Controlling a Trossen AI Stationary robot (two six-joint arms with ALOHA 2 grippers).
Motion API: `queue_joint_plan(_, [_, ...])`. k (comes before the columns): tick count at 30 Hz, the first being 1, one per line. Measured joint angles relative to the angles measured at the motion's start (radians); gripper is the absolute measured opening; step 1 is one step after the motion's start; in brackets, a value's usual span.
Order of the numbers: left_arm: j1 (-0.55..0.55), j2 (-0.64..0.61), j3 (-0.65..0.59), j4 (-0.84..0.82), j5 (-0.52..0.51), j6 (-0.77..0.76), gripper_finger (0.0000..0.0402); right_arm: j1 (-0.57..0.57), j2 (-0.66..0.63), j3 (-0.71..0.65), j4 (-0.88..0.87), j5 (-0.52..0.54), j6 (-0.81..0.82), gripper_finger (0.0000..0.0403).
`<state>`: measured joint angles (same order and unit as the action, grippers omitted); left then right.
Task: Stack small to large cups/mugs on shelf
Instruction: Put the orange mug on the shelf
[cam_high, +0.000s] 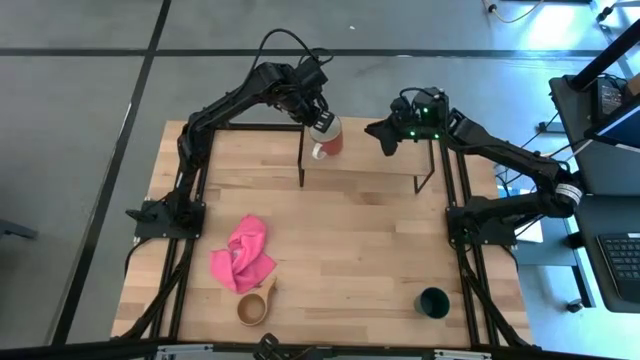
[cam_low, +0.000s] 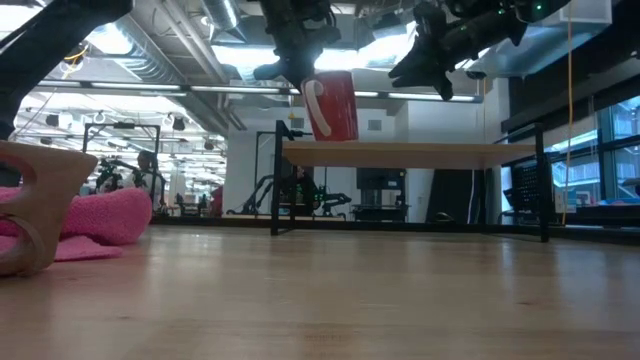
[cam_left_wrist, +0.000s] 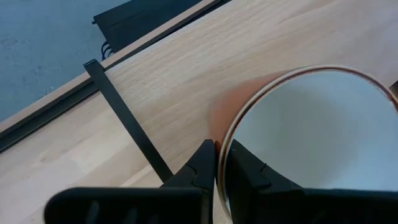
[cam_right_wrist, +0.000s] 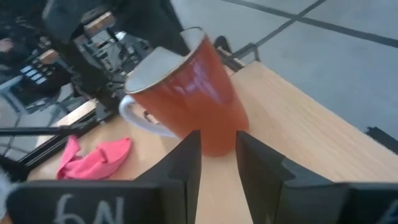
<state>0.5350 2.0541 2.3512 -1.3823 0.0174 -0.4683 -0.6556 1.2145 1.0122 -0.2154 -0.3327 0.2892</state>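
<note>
Left hand holding the red mug at the shelf

Our left hand (cam_high: 322, 118) pinches the rim of the red mug with white inside (cam_high: 328, 136), tilted over the left end of the light wooden shelf on thin black legs (cam_high: 375, 165). Our right hand (cam_high: 384, 131) hovers nearby, fingers slightly parted. The dark green cup (cam_high: 433, 302) and tan wooden cup (cam_high: 254, 308) sit on the table (cam_high: 360, 250).

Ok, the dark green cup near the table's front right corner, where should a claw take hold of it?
By the rim, from straight above: the dark green cup stands upright with its mouth open, and no handle shows. One finger inside, one outside the wall. The right claw, now up by the shelf, is on its side.
</note>
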Motion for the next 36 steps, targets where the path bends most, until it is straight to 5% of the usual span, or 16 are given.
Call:
queue_joint_plan(13, [0.0,0.0,0.0,0.0,0.0,0.006,0.0015,0.006,0.13,0.0,0.037,0.026,0.024,0.0099])
queue_joint_plan(23, [0.0,0.0,0.0,0.0,0.0,0.011,0.0015,0.006,0.161,0.0,0.041,0.017,0.042,0.0009])
queue_joint_plan(36, [0.0,0.0,0.0,0.001,0.0,0.014,0.0016,0.034,0.172,-0.001,0.091,-0.045,0.101,0.0003])
